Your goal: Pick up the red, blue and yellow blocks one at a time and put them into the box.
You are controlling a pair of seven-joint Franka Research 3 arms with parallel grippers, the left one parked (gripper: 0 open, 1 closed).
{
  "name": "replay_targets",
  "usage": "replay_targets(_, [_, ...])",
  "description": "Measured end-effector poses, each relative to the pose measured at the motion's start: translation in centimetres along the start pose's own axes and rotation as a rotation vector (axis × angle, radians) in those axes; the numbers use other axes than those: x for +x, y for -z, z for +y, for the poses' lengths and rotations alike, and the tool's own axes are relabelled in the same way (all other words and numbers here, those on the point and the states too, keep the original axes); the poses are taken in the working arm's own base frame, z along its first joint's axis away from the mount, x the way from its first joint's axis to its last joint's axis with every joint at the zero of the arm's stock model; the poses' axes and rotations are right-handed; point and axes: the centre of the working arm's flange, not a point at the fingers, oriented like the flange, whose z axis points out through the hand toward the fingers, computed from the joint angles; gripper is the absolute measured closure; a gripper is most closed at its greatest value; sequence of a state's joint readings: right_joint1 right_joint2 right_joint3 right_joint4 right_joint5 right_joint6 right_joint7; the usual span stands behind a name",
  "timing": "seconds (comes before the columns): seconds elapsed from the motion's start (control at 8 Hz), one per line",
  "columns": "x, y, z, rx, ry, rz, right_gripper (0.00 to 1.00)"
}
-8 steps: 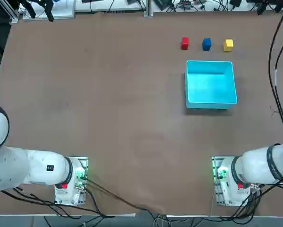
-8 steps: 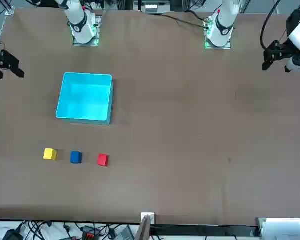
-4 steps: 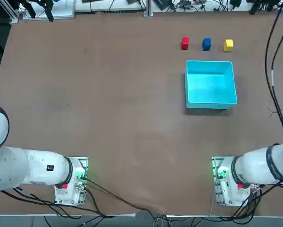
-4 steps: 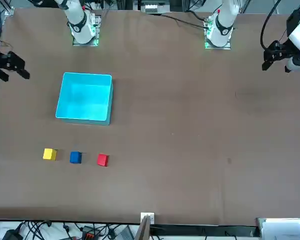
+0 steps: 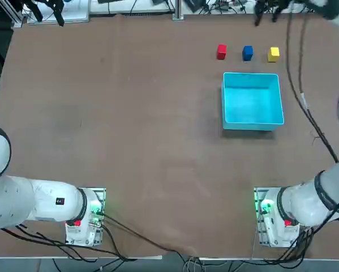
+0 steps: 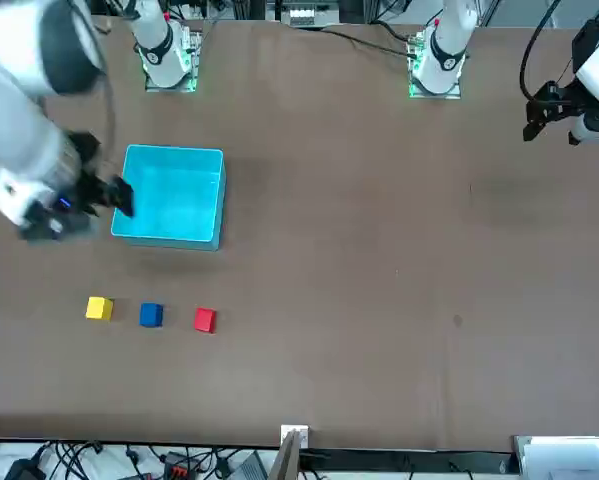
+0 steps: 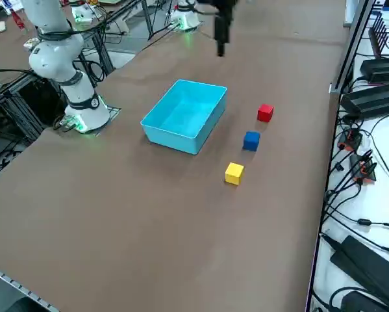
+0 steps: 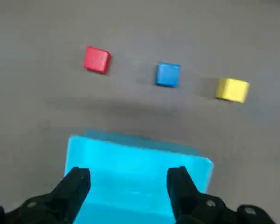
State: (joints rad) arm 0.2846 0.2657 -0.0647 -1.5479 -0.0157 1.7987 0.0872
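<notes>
Overhead, little of the claw [image 5: 265,11] shows: only dark finger shapes at the far table edge, past the three blocks, with the arm's cable trailing back along the right side. Across the table, the front view gives the fuller picture, with the white forearm sweeping in from the corner and the claw [image 6: 114,195] raised beside the box's [image 6: 169,240] outer wall, on the side away from the parked arm. Only the wrist view settles the fingers [image 8: 76,186]: they are spread wide, released, with nothing between them, and the box [image 8: 140,163] lies directly under them. Beyond the box from the claw, that view lines up the red block [image 8: 97,59], blue block [image 8: 168,74] and yellow block [image 8: 232,89] in a row on the bare table, each apart from its neighbours and from the box. From the side view, the claw [image 7: 221,36] hangs as a dark shape well above the tabletop, past the box's [image 7: 181,140] far end, something the overhead picture cannot convey. That same view shows the box's inside holding no block, with red [image 7: 265,113], blue [image 7: 250,140] and yellow [image 7: 234,173] resting alongside it on the table [image 7: 116,227].
</notes>
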Motion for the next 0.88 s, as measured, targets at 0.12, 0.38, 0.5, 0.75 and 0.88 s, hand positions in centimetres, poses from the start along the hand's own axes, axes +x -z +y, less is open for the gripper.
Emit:
replay_targets(0.12, [1.4,-2.9,-1.4,0.007,-0.003,0.006,0.00])
replay_targets(0.38, [3.7,-8.2,-3.2,0.049,-0.030,0.027,0.00])
replay_targets(0.5, [4.7,-10.9,-3.8,0.055,-0.055,0.034,0.00])
replay_targets(0.75, [6.4,-15.7,-5.5,0.060,-0.138,0.077,0.00])
replay_targets(0.88, [7.1,-17.4,-6.7,0.061,-0.187,0.081,0.00])
